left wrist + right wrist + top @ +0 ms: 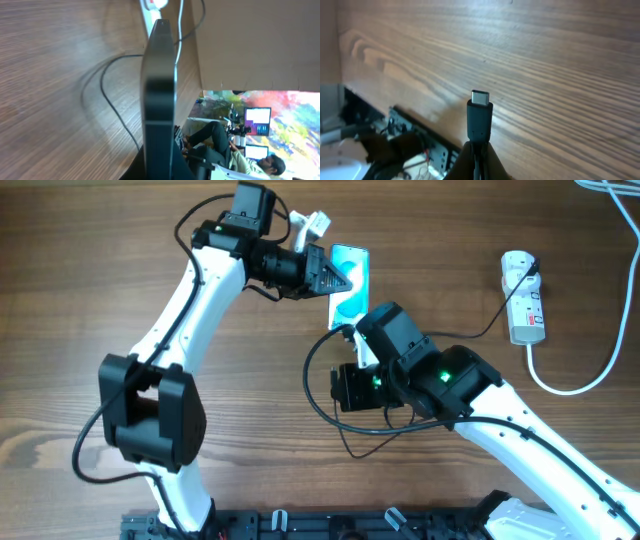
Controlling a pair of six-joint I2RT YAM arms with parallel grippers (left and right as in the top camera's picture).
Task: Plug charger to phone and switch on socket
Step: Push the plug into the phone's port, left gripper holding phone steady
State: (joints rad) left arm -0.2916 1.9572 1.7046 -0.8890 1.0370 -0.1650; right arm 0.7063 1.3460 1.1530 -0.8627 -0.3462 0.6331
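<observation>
The phone (352,288), with its cyan screen up, is held at one long edge by my shut left gripper (333,276). In the left wrist view the phone (160,95) shows edge-on between the jaws (160,171). My right gripper (352,340) is just below the phone's near end, shut on the charger's dark connector (480,116). The connector's metal tip points away from the fingers (477,159). The black charger cable (470,335) runs right to the white socket (525,298). The connector and phone look apart.
The socket's thick white cord (590,380) loops along the right edge of the table. The charger cable sags in a loop (330,405) under the right wrist. The socket's end (152,5) shows beyond the phone in the left wrist view.
</observation>
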